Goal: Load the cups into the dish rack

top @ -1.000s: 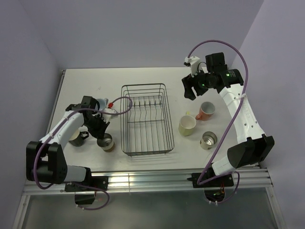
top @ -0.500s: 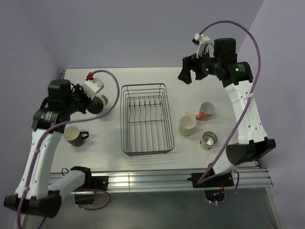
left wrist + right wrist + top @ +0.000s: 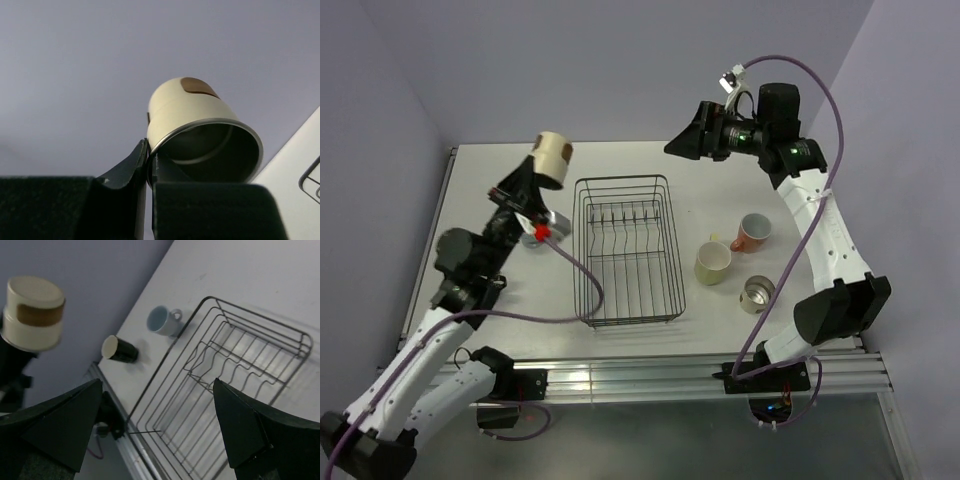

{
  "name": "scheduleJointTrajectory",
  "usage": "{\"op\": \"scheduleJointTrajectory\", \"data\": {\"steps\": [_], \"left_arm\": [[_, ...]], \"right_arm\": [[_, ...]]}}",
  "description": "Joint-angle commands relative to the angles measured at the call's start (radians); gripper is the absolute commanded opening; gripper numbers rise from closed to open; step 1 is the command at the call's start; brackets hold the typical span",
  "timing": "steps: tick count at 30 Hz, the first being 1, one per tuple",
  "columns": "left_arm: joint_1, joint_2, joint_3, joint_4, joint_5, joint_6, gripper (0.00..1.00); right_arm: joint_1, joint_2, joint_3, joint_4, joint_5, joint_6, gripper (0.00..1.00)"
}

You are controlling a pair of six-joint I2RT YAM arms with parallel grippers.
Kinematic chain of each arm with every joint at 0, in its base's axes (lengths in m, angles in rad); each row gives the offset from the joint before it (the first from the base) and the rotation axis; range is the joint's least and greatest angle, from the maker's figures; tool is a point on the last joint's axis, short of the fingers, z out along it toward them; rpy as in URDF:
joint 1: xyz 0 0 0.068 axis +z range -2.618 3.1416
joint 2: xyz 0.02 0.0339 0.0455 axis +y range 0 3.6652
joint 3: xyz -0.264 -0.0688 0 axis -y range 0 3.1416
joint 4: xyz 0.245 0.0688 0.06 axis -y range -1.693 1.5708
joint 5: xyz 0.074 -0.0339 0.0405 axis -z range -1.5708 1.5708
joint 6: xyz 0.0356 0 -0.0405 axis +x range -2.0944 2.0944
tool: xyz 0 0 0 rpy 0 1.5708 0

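Note:
My left gripper (image 3: 542, 172) is shut on the rim of a tan metal-lined tumbler (image 3: 553, 157) and holds it high, left of the black wire dish rack (image 3: 625, 250). In the left wrist view one finger is inside the tumbler (image 3: 200, 137) and one outside, pinching its wall. My right gripper (image 3: 686, 140) is open and empty, raised above the rack's far right corner. The right wrist view shows the held tumbler (image 3: 35, 313), a pale blue cup (image 3: 161, 321) and a black cup (image 3: 119, 349) on the table left of the rack (image 3: 235, 380).
Right of the rack stand a salmon-pink mug (image 3: 752, 232), a pale yellow mug (image 3: 713, 263) and a second tan tumbler (image 3: 757, 294). The rack holds nothing. The left arm hides the blue and black cups in the top view.
My left gripper has lifted the tan tumbler from the table up high beside the rack. My right gripper has swung up and left toward the rack's far end.

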Motion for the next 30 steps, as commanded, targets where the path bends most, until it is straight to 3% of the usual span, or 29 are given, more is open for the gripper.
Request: {"op": "scheduleJointTrajectory", "data": {"steps": [1, 4, 9, 14, 17, 22, 26, 30], "left_arm": [[-0.116, 0.047, -0.231, 0.609, 0.096, 0.486, 0.00], [-0.169, 0.111, -0.351, 0.869, 0.176, 0.631, 0.00], [-0.257, 0.184, -0.416, 0.966, 0.178, 0.772, 0.00], [-0.324, 0.270, -0.445, 1.106, 0.116, 0.834, 0.00], [-0.348, 0.259, -0.459, 1.088, 0.115, 0.849, 0.00], [-0.378, 0.211, -0.476, 1.000, 0.113, 0.843, 0.00], [-0.395, 0.210, -0.476, 1.006, 0.101, 0.845, 0.00], [-0.407, 0.196, -0.491, 1.002, 0.104, 0.848, 0.00]], "right_arm": [[0.007, -0.022, -0.108, 0.378, -0.131, 0.332, 1.00], [0.016, -0.001, -0.153, 0.523, -0.157, 0.473, 1.00], [0.069, -0.019, -0.288, 0.750, -0.113, 0.627, 1.00], [0.167, -0.013, -0.278, 0.706, -0.097, 0.506, 1.00], [0.191, -0.008, -0.284, 0.703, -0.137, 0.486, 1.00], [0.211, -0.048, -0.353, 0.836, -0.209, 0.535, 1.00], [0.237, -0.053, -0.333, 0.740, -0.223, 0.434, 1.00], [0.265, -0.062, -0.356, 0.770, -0.270, 0.445, 1.00]]}}
